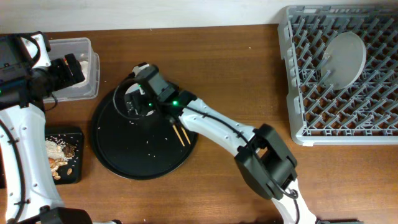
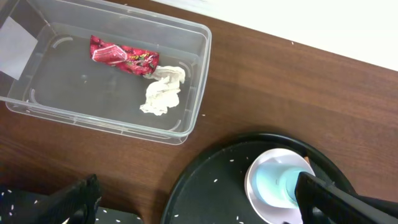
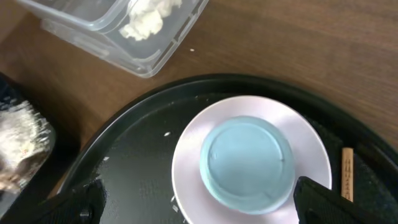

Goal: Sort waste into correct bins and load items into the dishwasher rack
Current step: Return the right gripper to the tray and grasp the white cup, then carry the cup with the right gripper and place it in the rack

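Observation:
A pale blue cup stands inside a small white bowl on the round black tray. My right gripper hangs open just above them, one finger on each side of the bowl; overhead it is at the tray's back left. Wooden chopsticks lie on the tray. The clear tub holds a red wrapper and a white tissue. My left gripper is open and empty, hovering by the tub. The black bin holds beige food scraps. A white plate stands in the grey rack.
Rice grains are scattered over the tray. The right arm stretches across the tray's right half from the front. Bare brown table lies between the tray and the rack.

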